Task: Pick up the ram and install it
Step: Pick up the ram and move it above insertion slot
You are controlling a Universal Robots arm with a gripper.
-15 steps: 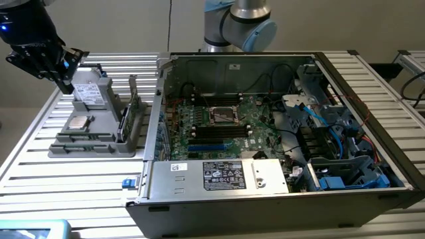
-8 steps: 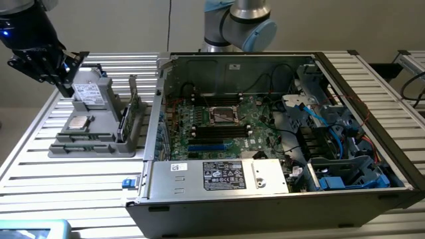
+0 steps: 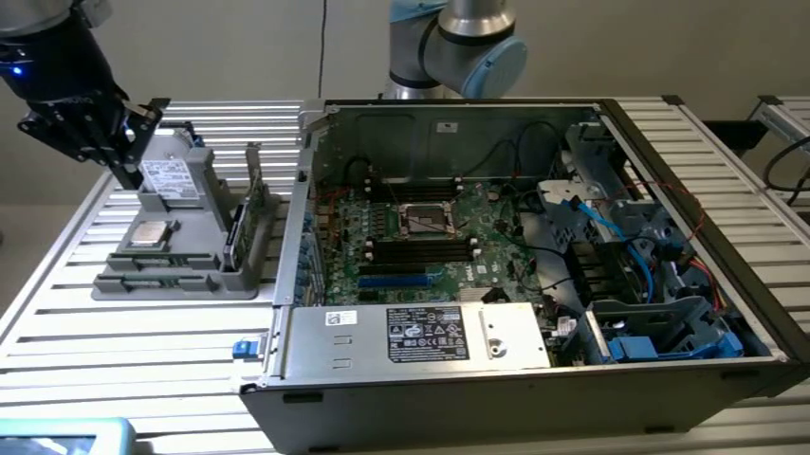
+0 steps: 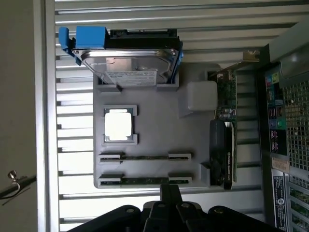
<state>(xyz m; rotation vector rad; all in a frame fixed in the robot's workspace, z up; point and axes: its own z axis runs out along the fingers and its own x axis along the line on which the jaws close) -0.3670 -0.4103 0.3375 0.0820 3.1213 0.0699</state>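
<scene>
Robotics lab bench: slatted aluminium table (image 3: 127, 351), opened PC case (image 3: 443, 398), grey parts fixture (image 3: 177, 282), arm (image 3: 458, 47).

Bright, uneven light with soft shadows. Ahead of the gripper (image 4: 166, 203), the processor chip (image 4: 118, 124) glares white. The table slats (image 4: 77, 203) nearest it wash out, and the gripper itself reads as a dark silhouette.

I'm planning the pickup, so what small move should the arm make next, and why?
Probably lower the gripper toward the ram stick nearest the edge of the tray. The gripper hangs high above the tray, touching nothing. Both sticks lie in the tray, the other ram stick next to the processor.
</scene>
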